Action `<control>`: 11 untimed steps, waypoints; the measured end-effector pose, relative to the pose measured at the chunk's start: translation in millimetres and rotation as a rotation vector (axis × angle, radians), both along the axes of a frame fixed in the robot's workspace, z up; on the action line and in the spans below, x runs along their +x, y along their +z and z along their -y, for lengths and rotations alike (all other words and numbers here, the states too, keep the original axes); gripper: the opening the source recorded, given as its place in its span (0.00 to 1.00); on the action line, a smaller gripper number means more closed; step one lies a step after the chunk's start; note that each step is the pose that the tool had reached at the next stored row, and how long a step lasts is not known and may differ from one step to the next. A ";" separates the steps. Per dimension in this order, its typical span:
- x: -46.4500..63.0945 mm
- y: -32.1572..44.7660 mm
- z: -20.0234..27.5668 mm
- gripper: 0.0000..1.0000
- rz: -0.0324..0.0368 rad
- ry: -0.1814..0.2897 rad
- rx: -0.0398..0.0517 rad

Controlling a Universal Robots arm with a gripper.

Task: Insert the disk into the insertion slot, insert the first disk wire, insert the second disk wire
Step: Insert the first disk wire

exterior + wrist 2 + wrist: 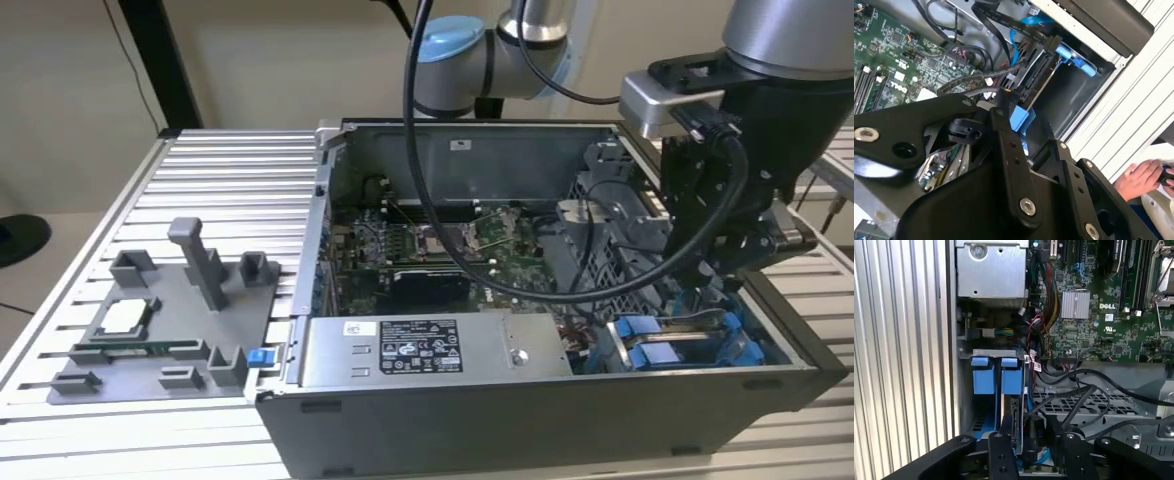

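Observation:
The insertion slot (667,345) with blue rails sits at the near corner of the open computer case, on the exterior view's right. In the first wrist view its blue tabs (985,377) stand side by side, and the disk (1017,420) stands edge-on in the bay just beyond them. In the second wrist view the disk (1041,82) sits in its blue carrier inside the bay. My gripper (727,270) hangs directly over the slot, low inside the case. Black wires (1079,395) run from the motherboard side to the disk's end, right under the gripper (1029,440). A sleeved wire (969,80) ends at the gripper (1019,125).
A grey power-supply box (414,350) lies beside the slot along the case's front wall. The motherboard (427,250) covers part of the case floor. A grey parts fixture (160,320) stands on the ribbed table at the exterior view's left. A person's hand (1141,177) rests outside the case.

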State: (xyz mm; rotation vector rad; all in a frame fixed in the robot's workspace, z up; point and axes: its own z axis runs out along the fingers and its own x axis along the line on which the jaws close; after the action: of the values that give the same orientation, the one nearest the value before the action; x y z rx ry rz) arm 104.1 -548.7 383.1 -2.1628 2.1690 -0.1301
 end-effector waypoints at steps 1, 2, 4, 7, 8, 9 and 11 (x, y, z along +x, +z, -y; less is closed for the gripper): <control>0.0 -0.1 -0.5 0.00 0.0011 0.000 0.0001; -0.1 -0.1 -0.9 0.00 0.0020 0.000 0.0001; -0.2 -0.1 -1.8 0.00 0.0039 0.000 0.0007; -0.2 -0.2 -2.2 0.00 0.0057 0.000 0.0031; -0.2 -0.2 -2.3 0.00 0.0059 0.000 0.0033; -0.2 -0.2 -2.3 0.00 0.0061 0.000 0.0034; -0.2 -0.2 -2.4 0.00 0.0062 0.000 0.0039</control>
State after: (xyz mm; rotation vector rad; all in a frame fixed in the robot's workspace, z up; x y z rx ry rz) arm 103.8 -546.3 382.9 -2.1573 2.1642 -0.1324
